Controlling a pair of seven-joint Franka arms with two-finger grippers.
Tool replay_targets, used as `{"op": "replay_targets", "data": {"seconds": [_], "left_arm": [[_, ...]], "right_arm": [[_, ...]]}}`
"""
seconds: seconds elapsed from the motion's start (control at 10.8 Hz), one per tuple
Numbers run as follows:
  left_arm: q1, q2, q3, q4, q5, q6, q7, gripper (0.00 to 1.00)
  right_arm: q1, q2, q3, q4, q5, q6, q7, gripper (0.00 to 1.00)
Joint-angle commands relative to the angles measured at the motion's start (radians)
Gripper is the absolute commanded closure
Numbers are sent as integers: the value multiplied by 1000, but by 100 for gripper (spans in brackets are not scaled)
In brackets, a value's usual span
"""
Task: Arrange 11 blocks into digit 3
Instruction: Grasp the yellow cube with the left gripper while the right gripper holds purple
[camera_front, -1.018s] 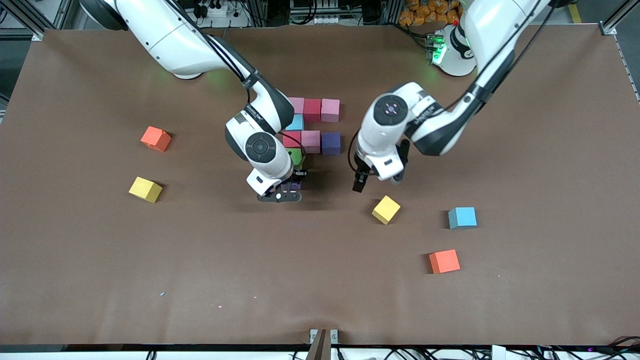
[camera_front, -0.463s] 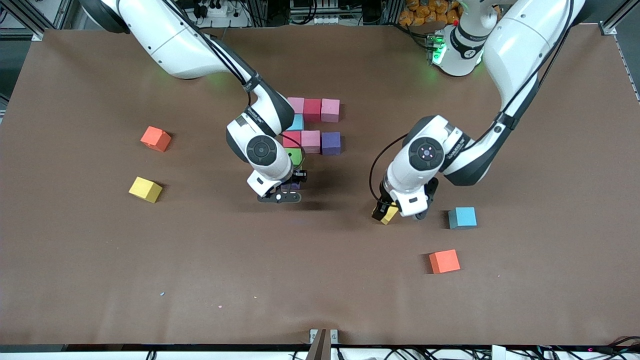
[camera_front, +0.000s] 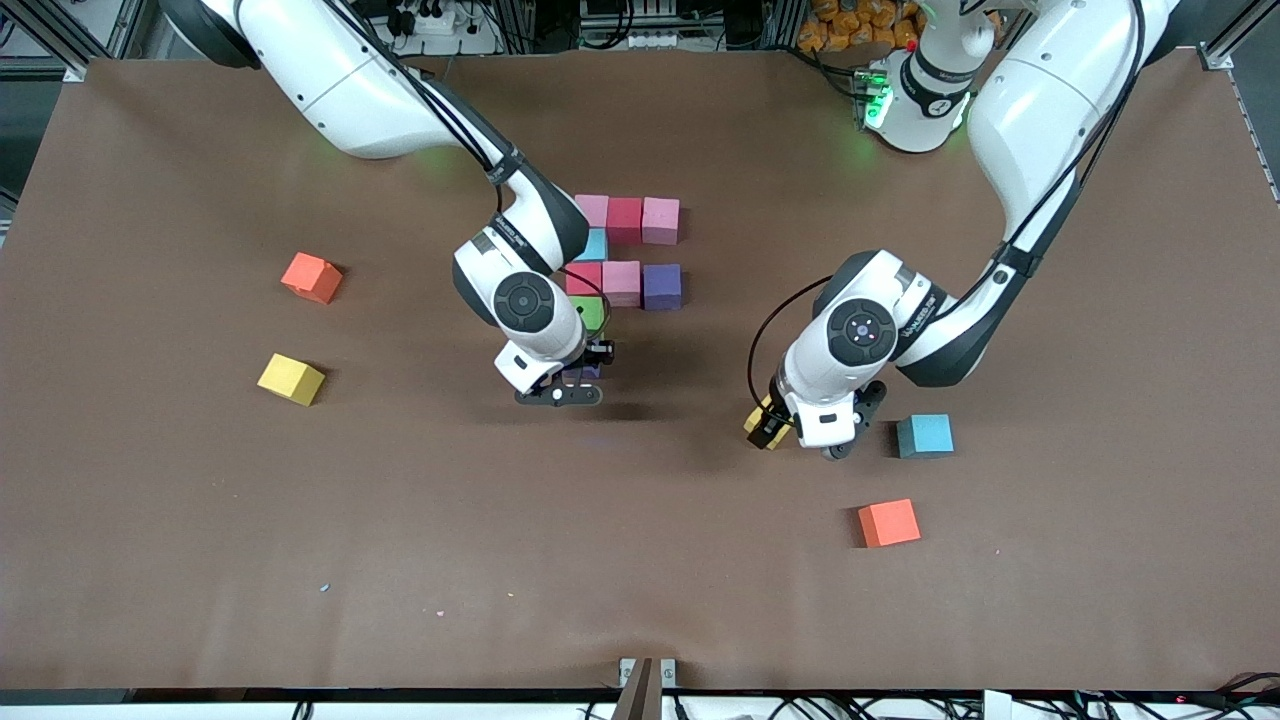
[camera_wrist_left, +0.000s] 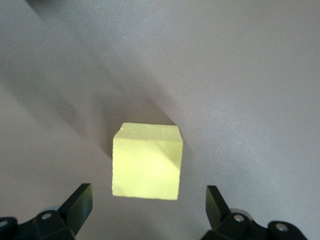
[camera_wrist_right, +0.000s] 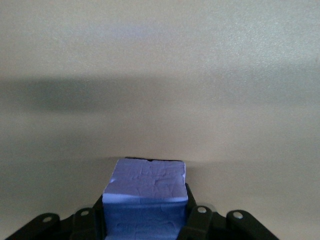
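eight cubes (camera_front: 622, 247) sit in the figure; right gripper (camera_front: 580, 378) pinches a purple cube (camera_wrist_right: 145, 192) below it, left gripper (camera_front: 782, 428) spread above a yellow cube (camera_wrist_left: 146, 161); blue cube (camera_front: 925, 435) waits.
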Motion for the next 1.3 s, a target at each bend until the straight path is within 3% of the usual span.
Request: {"op": "replay_targets", "data": {"seconds": [0.0, 0.37, 0.46, 0.56, 0.65, 0.83, 0.93, 1.2], "left_arm": [[-21, 26, 30, 27, 2, -22, 56, 0], [-21, 55, 43, 49, -3, -20, 73, 0], [-24, 57, 43, 50, -1, -20, 73, 0], [-35, 64, 46, 50, -1, -15, 73, 0], [-48, 75, 61, 51, -1, -11, 80, 0], [-107, 92, 111, 65, -1, 1, 67, 0], [-131, 95, 138, 65, -3, 14, 62, 5], [-133, 89, 147, 65, -19, 18, 25, 86]], "right_arm": [[14, 9, -8, 10, -7, -9, 10, 78], [20, 9, -8, 6, -16, -7, 10, 74], [19, 9, -8, 6, -16, -9, 10, 63], [19, 9, -8, 6, -16, -9, 10, 26], [19, 8, -8, 6, -16, -9, 10, 0], [17, 0, -8, 10, -16, -13, 10, 0], [10, -7, -6, 12, -13, -16, 10, 0], [-18, -72, -5, 18, -12, -18, 7, 0]]}}
